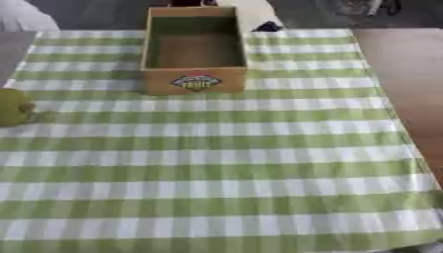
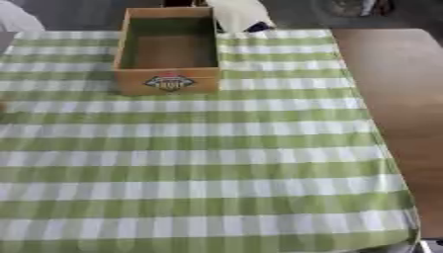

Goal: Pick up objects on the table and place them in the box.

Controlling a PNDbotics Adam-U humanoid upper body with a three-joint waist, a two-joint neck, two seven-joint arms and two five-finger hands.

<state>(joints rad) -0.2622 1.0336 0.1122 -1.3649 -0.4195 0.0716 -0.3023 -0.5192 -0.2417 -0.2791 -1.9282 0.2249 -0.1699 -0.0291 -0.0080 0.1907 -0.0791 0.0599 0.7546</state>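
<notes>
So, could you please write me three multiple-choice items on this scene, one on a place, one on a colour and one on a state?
1. Where does the yellow-green object lie?
A. Inside the box
B. On the cloth at the left edge of the left eye view
C. On the bare wood at the right

2. What colours is the checked cloth?
A. Green and white
B. Red and white
C. Blue and yellow

3. What state is the box in?
A. Shut with a lid
B. Tipped on its side
C. Open at the top, nothing visible inside

Answers: 1 B, the object sits at the left edge, well apart from the box. 2 A, green and white bands cross the whole cloth. 3 C, its bare brown floor shows from above. Neither hand appears in either view.
</notes>
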